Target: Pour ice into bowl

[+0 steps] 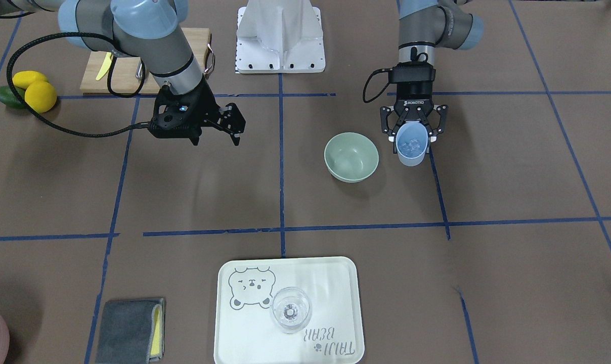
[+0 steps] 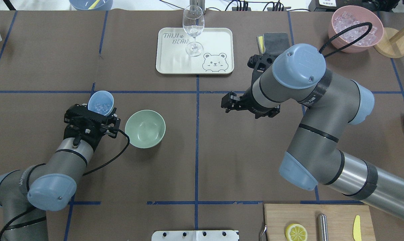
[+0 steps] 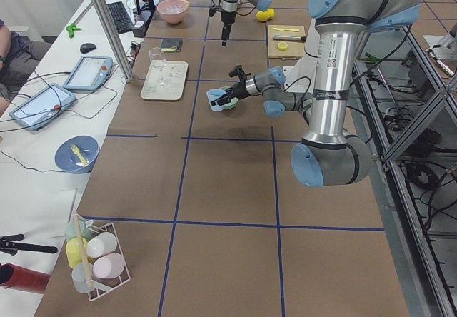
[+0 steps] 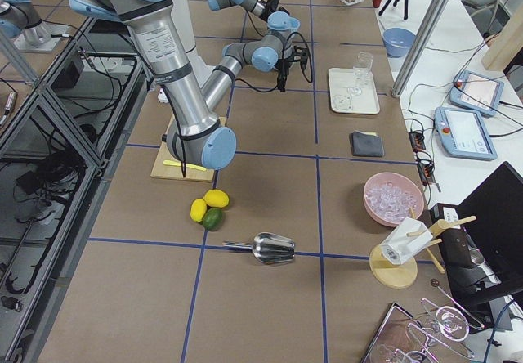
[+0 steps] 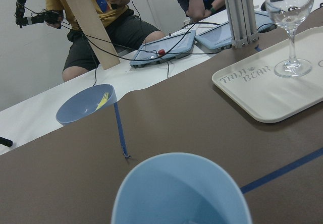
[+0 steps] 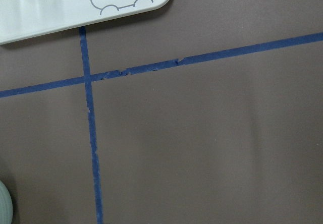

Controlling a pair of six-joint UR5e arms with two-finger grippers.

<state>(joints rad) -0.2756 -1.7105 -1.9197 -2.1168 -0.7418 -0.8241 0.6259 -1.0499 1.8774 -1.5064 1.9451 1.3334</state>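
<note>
Overhead exterior view, nearest me first: my left pincer [image 2: 98, 113] is clamped on the sides of a light blue cup [image 2: 101, 100]. I hold it from the side, close to upright, so the ice [image 2: 101, 107], a small heap of clear cubes, lies at its bottom. Just beside the cup, apart from it, sits the green bowl [image 2: 145, 129]; I see no ice in it. I judge the cup is parked there so that one tilt toward the bowl pours the cubes in.

Farther across the table, my right pincer [image 2: 225, 104] hangs above bare table, fingers apart and holding nothing, well away from the bowl, probably to leave the pour unobstructed.

Farthest off, a cream tray [image 2: 168, 65] carries a wine glass [image 2: 193, 26], and a pink bowl [image 2: 342, 42] holds more cubes.
</note>
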